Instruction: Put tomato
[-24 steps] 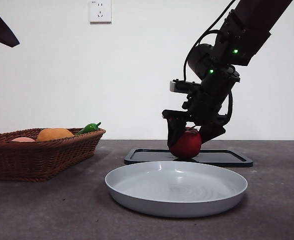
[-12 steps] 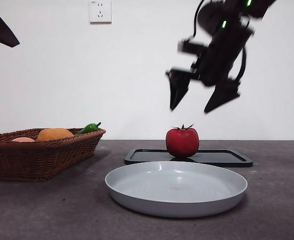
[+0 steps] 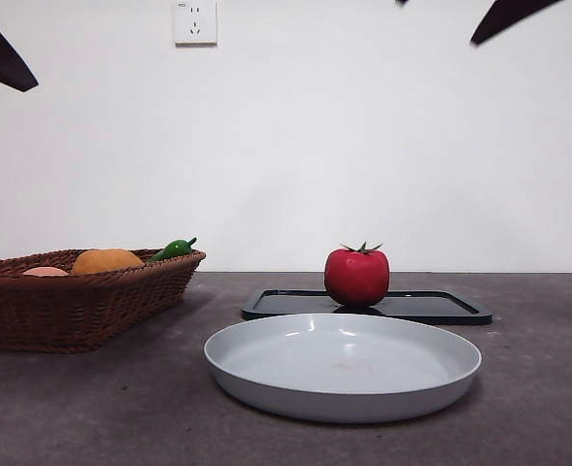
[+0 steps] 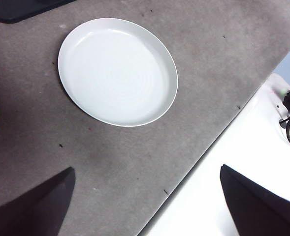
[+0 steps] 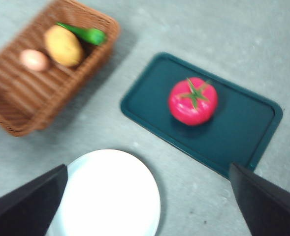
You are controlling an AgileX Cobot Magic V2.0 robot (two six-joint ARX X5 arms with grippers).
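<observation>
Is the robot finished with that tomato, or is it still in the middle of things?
It looks finished. The tomato sits upright on the dark tray, with nothing gripping it. The right gripper is open and high above the table, holding nothing. The left gripper waits open off to the left of the empty white plate. Nothing seems left, unless the tomato was meant for the plate.

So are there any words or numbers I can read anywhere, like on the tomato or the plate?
None can be read.
The wall socket has a tiny mark at its top left corner, too small to read.
The tomato, the white plate, the dark tray and the basket show no writing.
</observation>
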